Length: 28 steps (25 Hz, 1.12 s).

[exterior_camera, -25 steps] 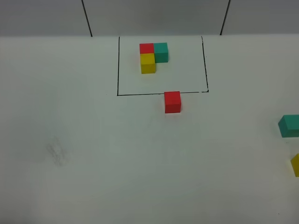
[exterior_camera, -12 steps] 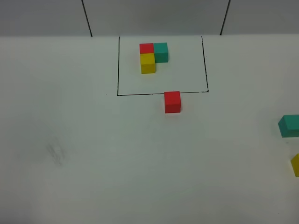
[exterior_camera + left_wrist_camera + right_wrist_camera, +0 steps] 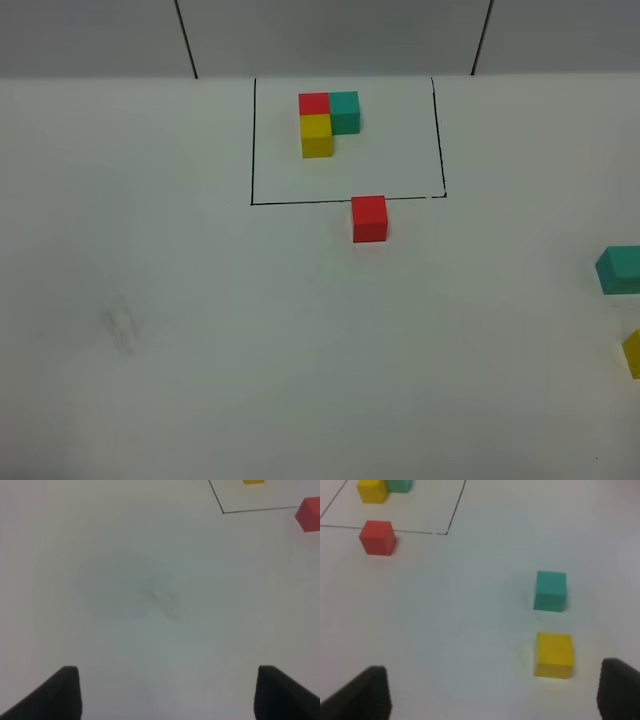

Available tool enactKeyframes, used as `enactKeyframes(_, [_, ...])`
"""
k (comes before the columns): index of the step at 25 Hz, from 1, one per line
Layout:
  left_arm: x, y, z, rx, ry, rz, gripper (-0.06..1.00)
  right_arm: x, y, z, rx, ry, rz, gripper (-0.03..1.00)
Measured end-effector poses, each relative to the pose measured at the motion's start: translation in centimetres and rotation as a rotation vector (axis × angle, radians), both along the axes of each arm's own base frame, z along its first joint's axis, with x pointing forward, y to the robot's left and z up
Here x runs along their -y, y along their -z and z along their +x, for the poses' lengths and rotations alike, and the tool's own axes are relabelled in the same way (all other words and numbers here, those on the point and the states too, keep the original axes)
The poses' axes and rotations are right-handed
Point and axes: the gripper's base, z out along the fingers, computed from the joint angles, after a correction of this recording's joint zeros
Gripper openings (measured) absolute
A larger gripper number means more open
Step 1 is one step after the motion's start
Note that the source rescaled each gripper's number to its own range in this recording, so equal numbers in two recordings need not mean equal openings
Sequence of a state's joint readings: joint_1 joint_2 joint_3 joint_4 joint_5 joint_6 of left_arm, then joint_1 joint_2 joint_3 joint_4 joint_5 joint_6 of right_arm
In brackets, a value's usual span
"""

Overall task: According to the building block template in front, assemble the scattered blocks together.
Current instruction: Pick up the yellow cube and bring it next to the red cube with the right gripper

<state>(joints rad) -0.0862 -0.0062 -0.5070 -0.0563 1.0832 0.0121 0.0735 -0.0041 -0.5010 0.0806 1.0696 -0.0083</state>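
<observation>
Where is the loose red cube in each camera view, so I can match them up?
Exterior high: the loose red cube sits near the centre, at the near edge of the black outline.
Left wrist: loose red cube, cut off by the frame, along that edge.
Right wrist: loose red cube at the same edge, apart from the loose teal cube.
Shared landmark: the black outline.

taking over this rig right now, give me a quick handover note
Left gripper: jaws open, empty.
Right gripper: jaws open, empty.
Template sits inside the outlined square.
Red block sits outside the square, right at its near line.
The teal block and yellow block lie far to the right, near each other but apart, in front of the right gripper.
Done: nothing joined yet.
Left: bring teal and yellow to red and form the template's L.
</observation>
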Motion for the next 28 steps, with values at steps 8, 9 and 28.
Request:
enactKeyframes(8, [0.0, 0.0, 0.0, 0.000, -0.002, -0.003, 0.57, 0.0, 0.0, 0.0, 0.000, 0.002, -0.003, 0.70])
enactKeyframes(9, [0.0, 0.0, 0.0, 0.000, -0.002, -0.003, 0.57, 0.0, 0.0, 0.0, 0.000, 0.002, -0.003, 0.70])
enactKeyframes(28, [0.0, 0.0, 0.0, 0.000, -0.002, -0.003, 0.57, 0.0, 1.7, 13.2, -0.655, 0.139, -0.064, 0.72])
